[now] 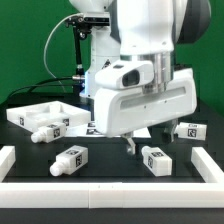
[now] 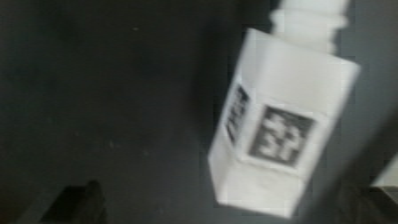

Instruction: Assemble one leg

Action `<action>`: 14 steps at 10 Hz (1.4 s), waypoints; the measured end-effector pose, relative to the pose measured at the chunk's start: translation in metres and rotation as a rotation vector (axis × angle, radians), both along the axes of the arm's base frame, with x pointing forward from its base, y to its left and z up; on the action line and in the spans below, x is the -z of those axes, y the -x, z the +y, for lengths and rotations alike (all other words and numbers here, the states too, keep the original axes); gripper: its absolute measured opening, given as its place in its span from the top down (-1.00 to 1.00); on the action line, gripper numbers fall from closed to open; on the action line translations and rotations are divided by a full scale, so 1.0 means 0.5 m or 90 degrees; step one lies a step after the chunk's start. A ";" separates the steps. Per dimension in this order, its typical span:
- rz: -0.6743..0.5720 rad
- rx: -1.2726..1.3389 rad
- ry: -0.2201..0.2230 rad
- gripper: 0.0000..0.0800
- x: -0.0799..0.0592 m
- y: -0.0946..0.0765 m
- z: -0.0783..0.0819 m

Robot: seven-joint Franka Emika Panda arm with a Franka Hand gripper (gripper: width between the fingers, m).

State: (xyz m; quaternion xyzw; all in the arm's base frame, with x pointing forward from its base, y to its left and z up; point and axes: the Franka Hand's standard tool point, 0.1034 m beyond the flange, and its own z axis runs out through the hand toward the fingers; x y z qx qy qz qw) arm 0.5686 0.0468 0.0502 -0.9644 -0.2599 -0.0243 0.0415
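In the wrist view a white leg (image 2: 272, 112) with a black-and-white tag lies on the dark table, its narrower peg end pointing away from the gripper. My gripper (image 2: 231, 205) is open. Its dark fingertips (image 2: 79, 204) stand wide apart at the frame's edge, and the leg's near end lies between them, untouched. In the exterior view the gripper (image 1: 140, 143) hangs low over the table, just behind one leg (image 1: 157, 158). Three more legs lie on the table: one (image 1: 70, 158) in front, one (image 1: 50, 128) on the exterior view's left and one (image 1: 188, 130) on its right.
A large flat white panel (image 1: 42, 113) lies at the exterior view's left rear. The marker board (image 1: 93, 127) lies behind the gripper, partly hidden. White rails border the table at the front (image 1: 100, 190), left (image 1: 8, 158) and right (image 1: 205, 162).
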 end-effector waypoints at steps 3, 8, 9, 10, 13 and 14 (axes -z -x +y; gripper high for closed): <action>0.000 0.000 0.000 -0.62 0.000 0.000 0.002; 0.005 0.081 -0.004 -0.62 0.078 0.014 0.028; 0.008 0.081 -0.004 -0.62 0.077 0.014 0.028; 0.008 0.082 -0.004 -0.32 0.078 0.014 0.027; 0.008 0.082 -0.004 0.29 0.079 0.015 0.027; 0.008 0.083 -0.004 0.29 0.078 0.016 0.026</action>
